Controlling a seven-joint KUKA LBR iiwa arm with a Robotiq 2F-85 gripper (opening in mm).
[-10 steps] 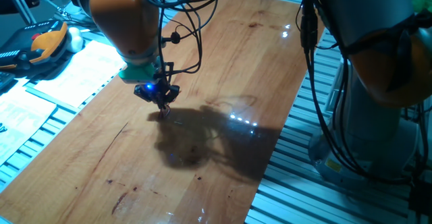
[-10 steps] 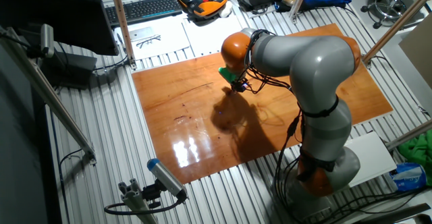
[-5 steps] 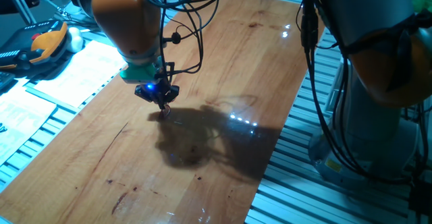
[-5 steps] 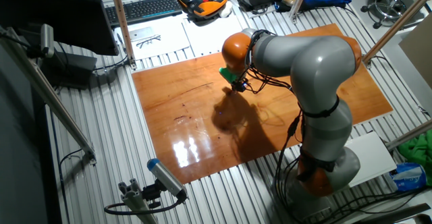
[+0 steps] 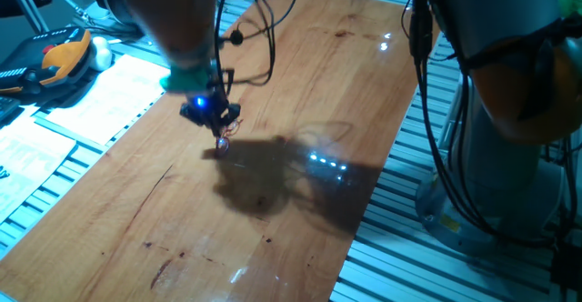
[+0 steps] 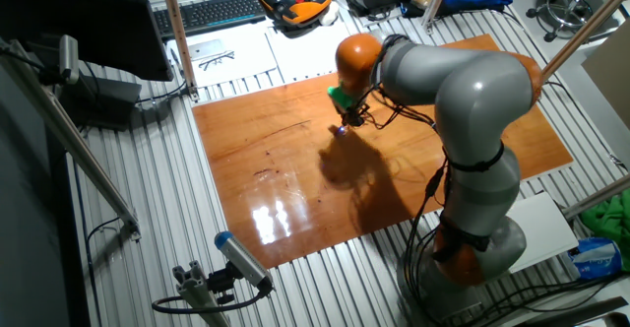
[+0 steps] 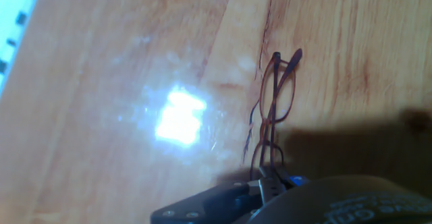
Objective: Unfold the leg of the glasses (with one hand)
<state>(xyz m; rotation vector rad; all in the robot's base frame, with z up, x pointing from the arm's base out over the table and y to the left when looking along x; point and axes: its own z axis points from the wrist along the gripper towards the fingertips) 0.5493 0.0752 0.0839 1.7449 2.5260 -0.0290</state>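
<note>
In the hand view we see the thin reddish-brown wire-framed glasses [image 7: 273, 109] hanging right of the frame's centre, their lower end pinched in our small black two-fingered end effector [image 7: 268, 183] at the bottom edge. The end effector is clenched on the glasses. From one fixed view, the end effector [image 5: 221, 131] with its blue light sits left of centre above the glossy brown wooden worktop [image 5: 273, 238], the glasses [image 5: 223, 141] a small blur just below it. In the other fixed view, it [image 6: 344, 123] is upper centre.
</note>
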